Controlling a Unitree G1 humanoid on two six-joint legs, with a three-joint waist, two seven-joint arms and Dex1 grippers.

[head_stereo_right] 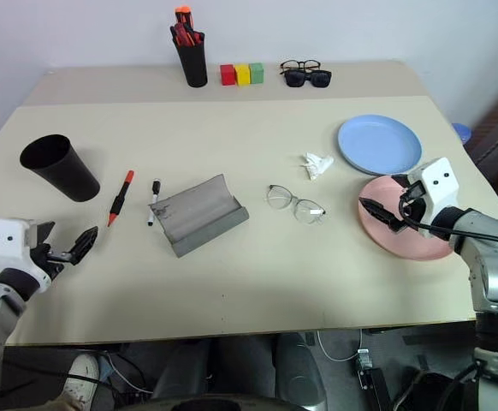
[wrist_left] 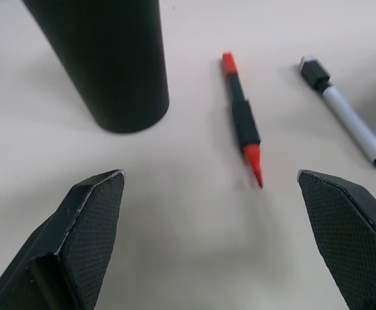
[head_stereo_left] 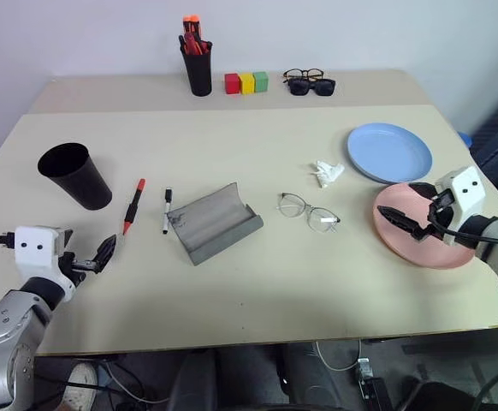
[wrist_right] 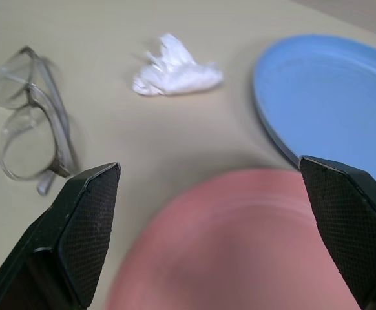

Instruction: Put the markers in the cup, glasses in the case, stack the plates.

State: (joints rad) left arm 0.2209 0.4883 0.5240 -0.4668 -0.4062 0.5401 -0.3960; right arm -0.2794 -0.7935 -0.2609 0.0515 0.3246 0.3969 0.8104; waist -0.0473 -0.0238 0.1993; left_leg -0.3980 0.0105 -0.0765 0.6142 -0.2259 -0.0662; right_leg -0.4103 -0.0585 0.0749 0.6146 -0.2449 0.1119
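Red marker [head_stereo_left: 134,205] and white marker [head_stereo_left: 166,210] lie flat on the worktop [head_stereo_left: 257,282], side by side but apart, between the cup [head_stereo_left: 75,175] and the open case [head_stereo_left: 215,223]. Both are thin and low, so a pinch that lands off-centre likely rolls one away or just scrapes the worktop; the red one's tip points back at the left claw [head_stereo_left: 93,255], so it may need a wrist turn to grip across the barrel. The cup is tall and light-looking and stands just beside the red marker, so a wide swing could tip it. Left claw has its fingers spread wide with nothing in them, near the front edge, short of both markers, the red one nearer. Glasses [head_stereo_left: 308,211] sit right of the case, arms folded, thin wire: easy to bend or to push around, and the case's lid could snap or slide if nudged. A crumpled white scrap [head_stereo_left: 327,173] lies between the glasses and the blue plate [head_stereo_left: 389,151]. Pink plate [head_stereo_left: 420,224] is at the right edge, its rim close to or just under the blue one's, can't tell which. Right claw [head_stereo_left: 412,218] hangs over the pink plate, fingers wide apart, empty; a shallow rim grip could let the plate slip or drag it off the edge.
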